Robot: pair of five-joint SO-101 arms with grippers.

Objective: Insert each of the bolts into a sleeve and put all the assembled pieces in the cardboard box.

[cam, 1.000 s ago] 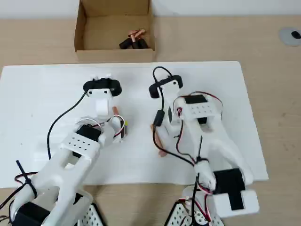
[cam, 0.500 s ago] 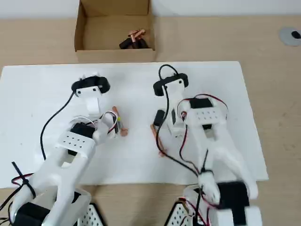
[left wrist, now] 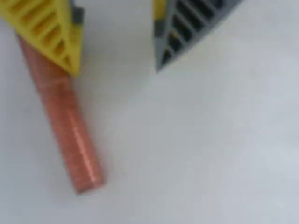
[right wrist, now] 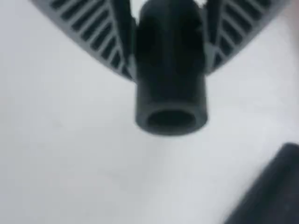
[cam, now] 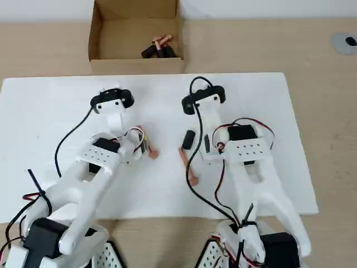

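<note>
Lying flat — slim copper-coloured bolt [left wrist: 65, 126]

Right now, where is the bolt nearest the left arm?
In the high view, the bolt lies on the mat, left of centre, beside the left gripper; its yellow finger hides one end.

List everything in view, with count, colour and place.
box: one, cardboard, beyond the mat.
assembled pieces: a few, black and copper, in the box.
bolts: two, copper; one on the mat's left half, one mid-mat with a cable across it.
sleeves: two, black; one held, one lying on the mat beside it.
mat: one, white, on the table.
table: one, wooden.
disc: one, grey, table's far right.
left gripper: open, yellow finger over a bolt.
right gripper: shut on a sleeve.
</note>
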